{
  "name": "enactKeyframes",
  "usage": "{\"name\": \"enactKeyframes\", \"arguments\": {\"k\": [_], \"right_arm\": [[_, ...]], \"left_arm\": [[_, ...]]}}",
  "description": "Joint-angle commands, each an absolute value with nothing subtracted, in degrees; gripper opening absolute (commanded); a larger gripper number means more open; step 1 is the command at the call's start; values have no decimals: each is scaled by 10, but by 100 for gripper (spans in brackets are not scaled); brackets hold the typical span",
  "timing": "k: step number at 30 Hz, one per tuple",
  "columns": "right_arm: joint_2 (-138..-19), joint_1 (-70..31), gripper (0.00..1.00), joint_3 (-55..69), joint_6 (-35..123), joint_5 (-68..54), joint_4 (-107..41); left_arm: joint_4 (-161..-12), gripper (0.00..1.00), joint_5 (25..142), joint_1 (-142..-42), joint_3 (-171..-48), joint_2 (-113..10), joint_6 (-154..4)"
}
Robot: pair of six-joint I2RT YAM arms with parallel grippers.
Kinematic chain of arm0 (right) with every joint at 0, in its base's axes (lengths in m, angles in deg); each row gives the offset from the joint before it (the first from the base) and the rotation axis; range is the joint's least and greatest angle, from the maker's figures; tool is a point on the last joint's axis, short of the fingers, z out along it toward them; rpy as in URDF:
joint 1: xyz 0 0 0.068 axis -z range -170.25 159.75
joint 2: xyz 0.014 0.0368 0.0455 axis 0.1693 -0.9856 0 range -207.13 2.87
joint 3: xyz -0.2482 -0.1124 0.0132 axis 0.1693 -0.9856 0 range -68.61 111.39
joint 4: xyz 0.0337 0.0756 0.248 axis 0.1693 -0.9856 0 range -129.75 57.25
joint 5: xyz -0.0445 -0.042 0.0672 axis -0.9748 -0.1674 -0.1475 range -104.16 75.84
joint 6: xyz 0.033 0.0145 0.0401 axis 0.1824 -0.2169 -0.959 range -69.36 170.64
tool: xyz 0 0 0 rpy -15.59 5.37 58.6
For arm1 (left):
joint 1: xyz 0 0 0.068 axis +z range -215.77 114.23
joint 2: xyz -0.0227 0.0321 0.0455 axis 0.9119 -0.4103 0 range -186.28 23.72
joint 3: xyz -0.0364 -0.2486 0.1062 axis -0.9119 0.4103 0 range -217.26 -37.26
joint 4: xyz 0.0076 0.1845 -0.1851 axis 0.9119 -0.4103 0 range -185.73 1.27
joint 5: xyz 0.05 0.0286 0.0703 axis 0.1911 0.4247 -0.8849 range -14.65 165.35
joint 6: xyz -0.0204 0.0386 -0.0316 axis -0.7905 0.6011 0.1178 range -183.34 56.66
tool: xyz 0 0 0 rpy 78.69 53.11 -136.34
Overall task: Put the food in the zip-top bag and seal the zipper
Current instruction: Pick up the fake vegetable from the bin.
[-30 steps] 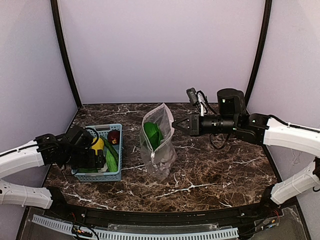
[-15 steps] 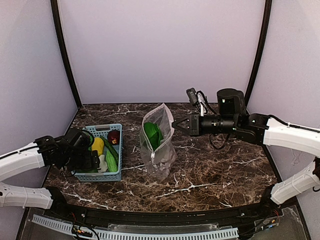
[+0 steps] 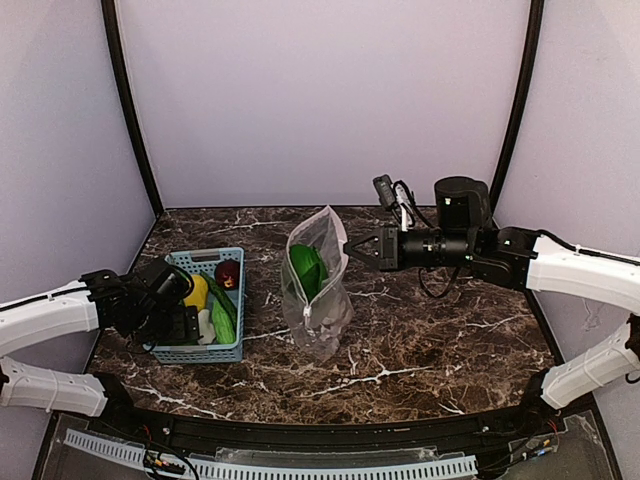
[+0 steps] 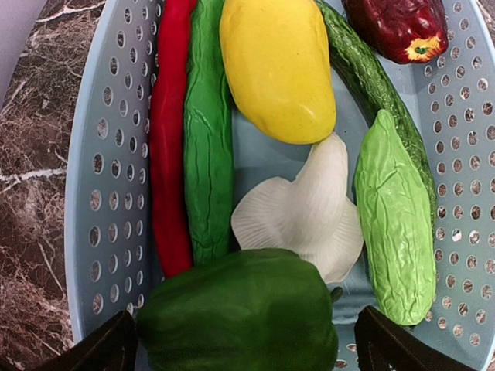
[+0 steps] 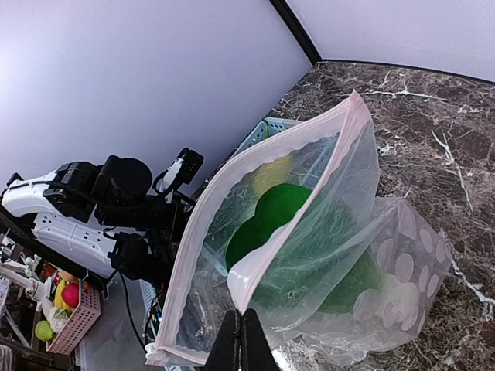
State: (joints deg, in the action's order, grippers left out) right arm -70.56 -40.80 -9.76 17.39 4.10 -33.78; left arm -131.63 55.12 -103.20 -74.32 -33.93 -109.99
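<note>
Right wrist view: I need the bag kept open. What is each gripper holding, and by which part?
Right gripper pinches the clear crinkly plastic zip-top bag by its pale seal strip at the mouth. Left gripper, open, holds nothing.

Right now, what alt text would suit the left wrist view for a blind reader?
A light blue perforated basket holds toy food, seen from close above: a green bell pepper lies nearest, between the left arm's open fingers. Behind it are a red chilli, long green pieces, a yellow oval fruit, a white piece and a dark red fruit.
</note>
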Motion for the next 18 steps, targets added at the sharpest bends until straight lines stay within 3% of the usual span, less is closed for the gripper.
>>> {"name": "enactKeyframes", "arguments": {"k": [1,11,18], "right_arm": [[-703,-404,0,-103,171,47,-315],[-703,-404,0,-105,172,46,-315],[-705,-404,0,-104,170,48,-313]], "left_arm": [[-1323,99,544,-1028,-730,-357,-1096],[-1303,98,554,-1028,-724,-375,-1094],[-1295,92,557,-1028,-716,-371,-1093]]}}
